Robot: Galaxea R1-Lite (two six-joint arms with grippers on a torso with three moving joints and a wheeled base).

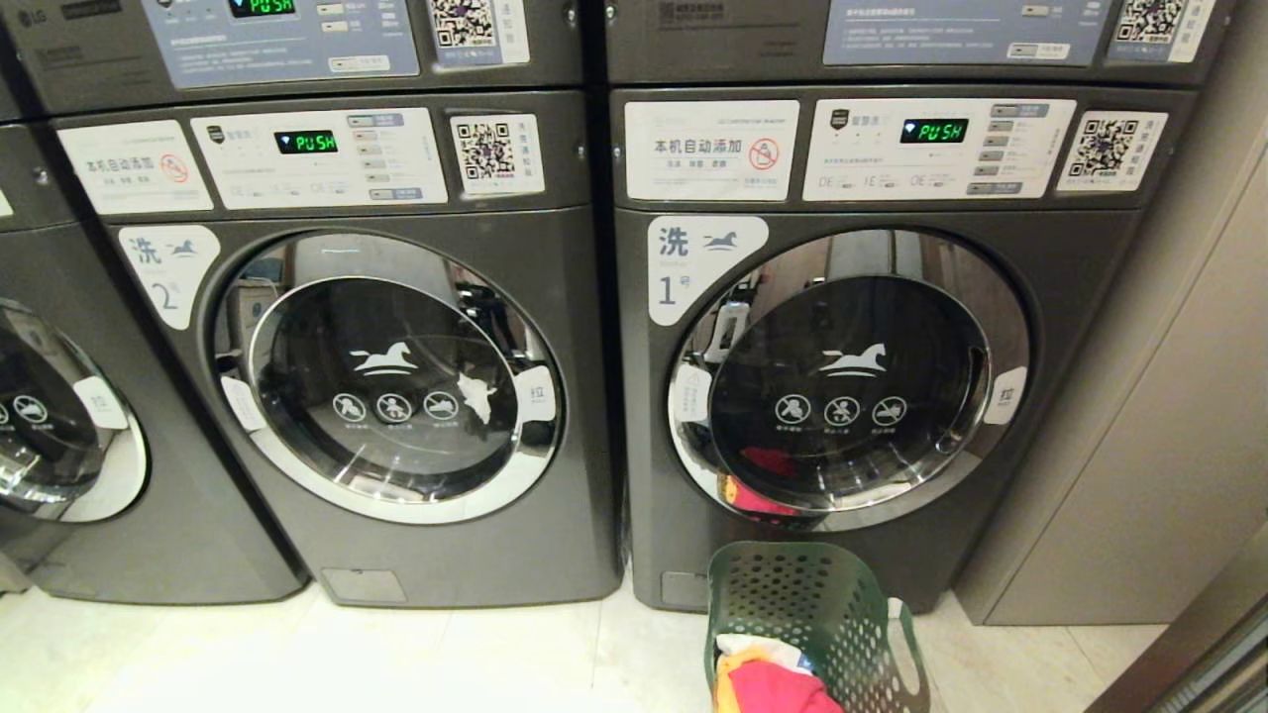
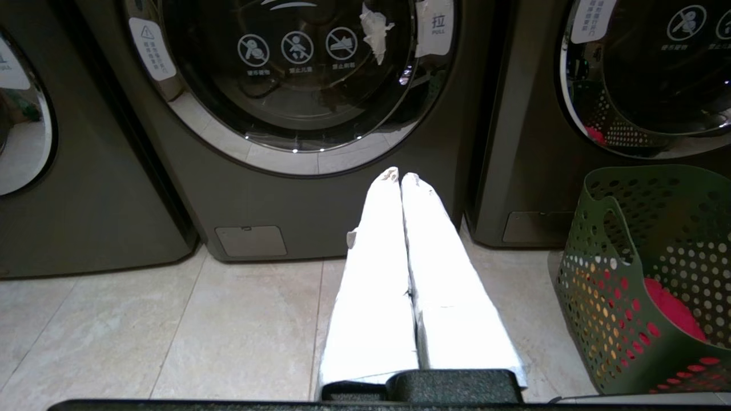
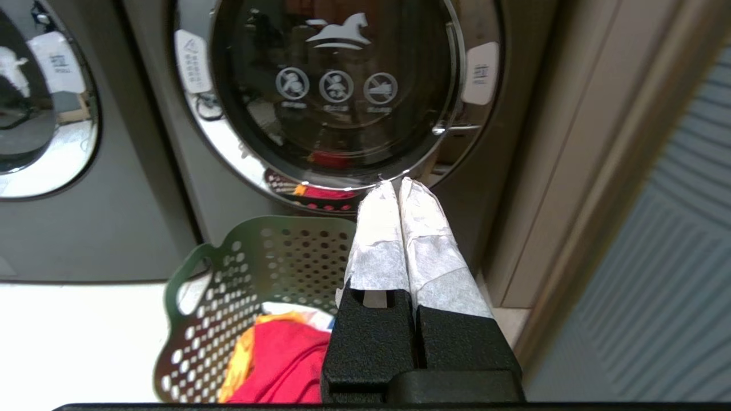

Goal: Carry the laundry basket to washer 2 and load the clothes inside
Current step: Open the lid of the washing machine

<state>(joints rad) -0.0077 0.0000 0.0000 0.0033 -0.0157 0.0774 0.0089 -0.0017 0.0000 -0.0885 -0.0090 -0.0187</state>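
The dark green laundry basket [image 1: 822, 624] stands on the floor in front of the washer labelled 1 [image 1: 872, 396]. Inside it lie the clothes [image 1: 768, 678], pink-red, yellow-orange and white; they also show in the right wrist view [image 3: 280, 359]. Washer 2 [image 1: 386, 376] stands to the left of washer 1, its round door closed. My left gripper [image 2: 401, 176] is shut and empty, hanging low in front of washer 2 [image 2: 297, 85], with the basket [image 2: 645, 274] off to its side. My right gripper [image 3: 397, 184] is shut and empty, above the basket's [image 3: 257, 268] rim. Neither arm shows in the head view.
A third grey washer [image 1: 59, 426] stands at the far left. A beige wall panel [image 1: 1139, 446] runs along the right of washer 1. More machines [image 1: 297, 40] are stacked above. Pale floor tiles [image 1: 446, 654] lie before washer 2.
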